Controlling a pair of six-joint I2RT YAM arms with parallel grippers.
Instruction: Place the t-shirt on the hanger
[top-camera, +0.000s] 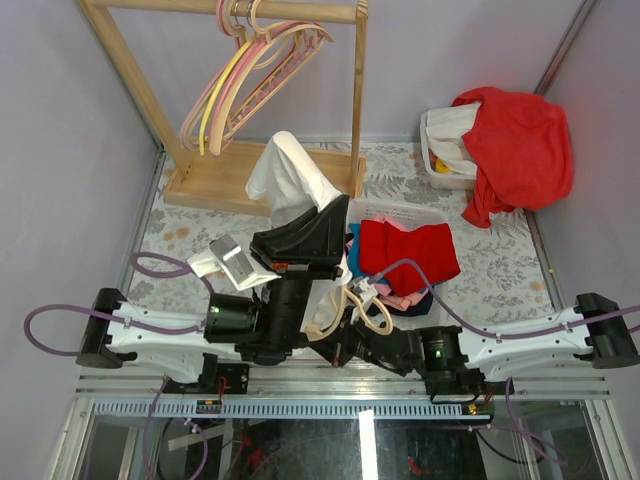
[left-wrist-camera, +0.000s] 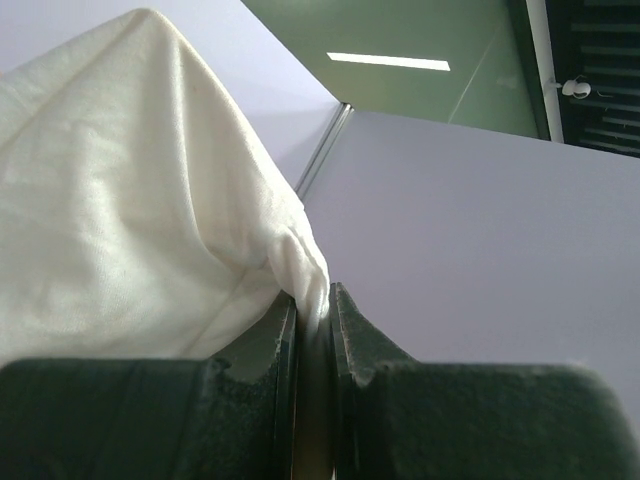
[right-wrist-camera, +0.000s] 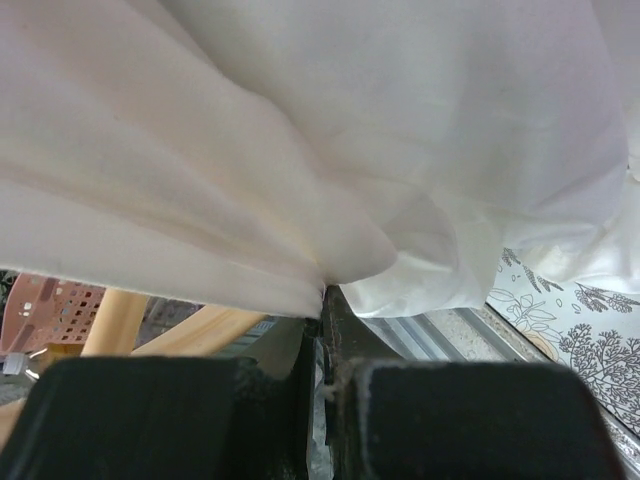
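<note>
The white t-shirt (top-camera: 287, 172) hangs in the air over the middle of the table, bunched into a peak. My left gripper (top-camera: 335, 208) is raised, points upward and is shut on a fold of it (left-wrist-camera: 305, 275). My right gripper (top-camera: 335, 348) sits low near the table's front edge, partly under the left arm, and is shut on another edge of the t-shirt (right-wrist-camera: 330, 180). The pale peach hanger (top-camera: 350, 312) lies beside the right gripper, under the shirt. Its bars show in the right wrist view (right-wrist-camera: 115, 320), apart from the jaws.
A wooden rack (top-camera: 357, 95) at the back carries pink and yellow hangers (top-camera: 240, 80). A white basket (top-camera: 432, 216) holds red and navy clothes right of centre. A big red garment (top-camera: 515, 145) drapes over a white bin at the back right.
</note>
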